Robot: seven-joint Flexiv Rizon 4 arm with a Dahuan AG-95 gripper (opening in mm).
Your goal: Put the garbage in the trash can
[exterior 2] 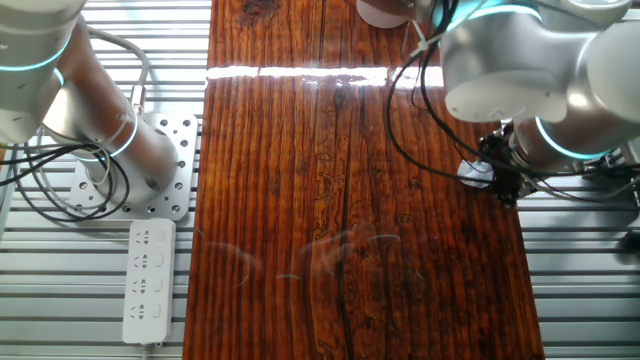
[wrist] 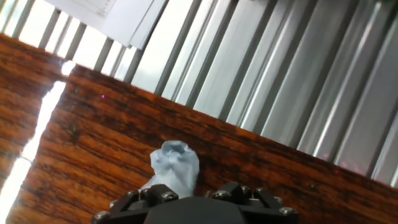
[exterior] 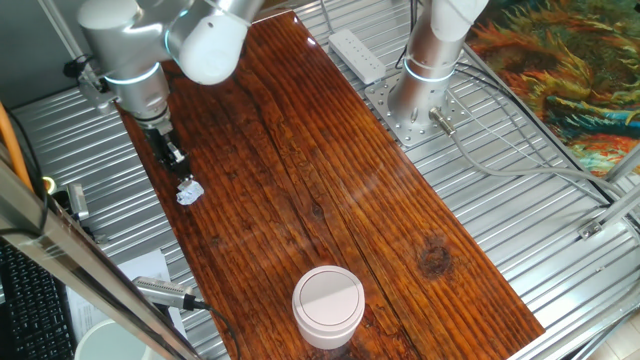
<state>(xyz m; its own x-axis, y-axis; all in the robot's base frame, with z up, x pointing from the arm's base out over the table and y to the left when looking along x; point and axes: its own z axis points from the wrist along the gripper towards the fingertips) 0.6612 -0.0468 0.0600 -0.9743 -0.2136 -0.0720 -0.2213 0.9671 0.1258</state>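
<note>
The garbage (exterior: 188, 192) is a small crumpled white-grey paper wad at the tip of my gripper (exterior: 181, 172), near the left edge of the wooden table (exterior: 300, 180). In the hand view the wad (wrist: 176, 165) sticks out just past the black gripper (wrist: 186, 194), whose jaws stand close on either side of its lower end. In the other fixed view the wad (exterior 2: 476, 172) sits against the gripper (exterior 2: 493, 178). The trash can (exterior: 328, 305), round and pale with a flat white lid, stands near the table's front end, far from the gripper.
Ribbed metal surface (exterior: 80, 140) runs along both sides of the table. A second arm's base (exterior: 425, 75) and a white power strip (exterior: 357, 55) stand at the far right. A white bucket rim (exterior: 100, 340) and a tool (exterior: 165, 292) lie front left.
</note>
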